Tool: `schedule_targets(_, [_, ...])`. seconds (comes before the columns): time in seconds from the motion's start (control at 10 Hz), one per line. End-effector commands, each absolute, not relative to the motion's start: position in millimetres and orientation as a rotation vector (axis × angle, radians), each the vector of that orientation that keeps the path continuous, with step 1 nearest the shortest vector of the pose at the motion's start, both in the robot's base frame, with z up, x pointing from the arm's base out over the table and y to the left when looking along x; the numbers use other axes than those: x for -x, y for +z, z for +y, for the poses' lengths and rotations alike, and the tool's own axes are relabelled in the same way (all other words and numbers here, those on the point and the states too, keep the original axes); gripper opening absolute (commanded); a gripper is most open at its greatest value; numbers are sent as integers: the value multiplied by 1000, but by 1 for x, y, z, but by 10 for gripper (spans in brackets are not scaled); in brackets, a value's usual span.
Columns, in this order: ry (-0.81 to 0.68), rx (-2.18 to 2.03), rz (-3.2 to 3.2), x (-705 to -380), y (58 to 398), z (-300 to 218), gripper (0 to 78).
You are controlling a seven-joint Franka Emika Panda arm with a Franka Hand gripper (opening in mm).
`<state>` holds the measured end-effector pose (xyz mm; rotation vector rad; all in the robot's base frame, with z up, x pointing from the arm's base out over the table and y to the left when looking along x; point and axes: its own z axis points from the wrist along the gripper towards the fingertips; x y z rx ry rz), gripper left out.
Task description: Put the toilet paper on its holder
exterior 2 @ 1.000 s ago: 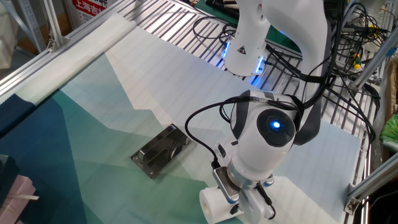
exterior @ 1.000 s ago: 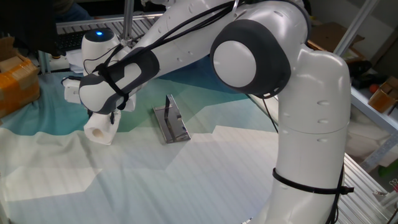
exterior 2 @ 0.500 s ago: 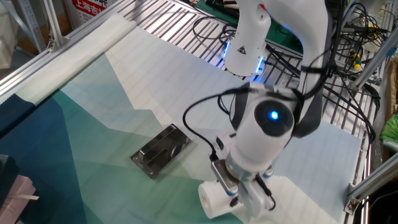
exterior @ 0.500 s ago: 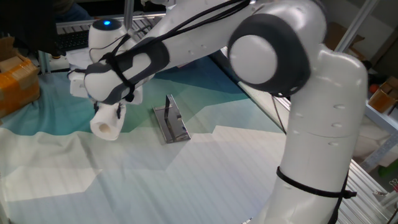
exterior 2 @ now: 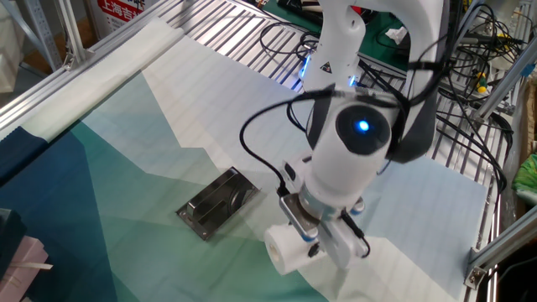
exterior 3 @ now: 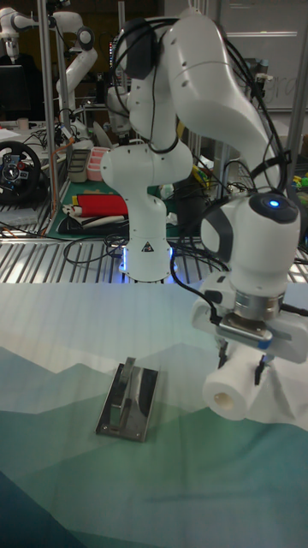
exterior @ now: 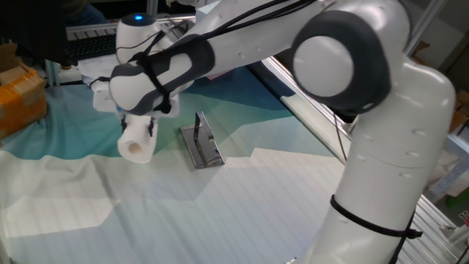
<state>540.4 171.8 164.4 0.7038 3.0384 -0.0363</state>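
A: Toilet paper point(exterior 3: 233, 390) — white roll, tube end facing the tall fixed view, hollow centre visible. It's up off the counter point(exterior 2: 168, 109), tilted.

B: Surface?

A: Cloth cover on the counter, pale striped white with teal and green angular patches, rumpled toward the near edge in one fixed view. Metal slatted frame around it. Behind the arm base: cables, a red box point(exterior 3: 94, 205), a pink tray point(exterior 3: 96, 161), a steering wheel point(exterior 3: 15, 170) at far left, another white robot arm point(exterior 3: 79, 53) in the back. An orange package point(exterior: 20, 99) sits at the left edge in one fixed view.

B: Gripper?

A: Gripper point(exterior 3: 239, 360) points down, fingers point(exterior 3: 259, 369) pinching the roll from above, one each side of it. Roll hangs directly under the wrist. In the other fixed view the roll point(exterior 2: 287, 247) sticks out toward the lower left of the gripper point(exterior 2: 312, 243).

B: Holder?

A: Holder point(exterior 3: 128, 400) lies flat on the cloth, grey plate with its thin bar, on a teal patch. Untouched, roll not on it. In one fixed view the roll point(exterior: 138, 139) is just left of the holder point(exterior: 201, 141), near but apart, and higher. In the tall fixed view the holder is to the left, roll to the right, clear gap between. In the other fixed view the holder point(exterior 2: 216, 202) is up-left of the roll.

B: Roll touching cloth?

A: Can't tell for sure; looks lifted in all three views.
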Motion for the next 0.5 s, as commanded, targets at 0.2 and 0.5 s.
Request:
schedule_targets(0.2, [-46, -658, 3068, -529, 177, 159, 13])
schedule_targets(0.5, [-50, -638, 3077, -523, 181, 153, 13])
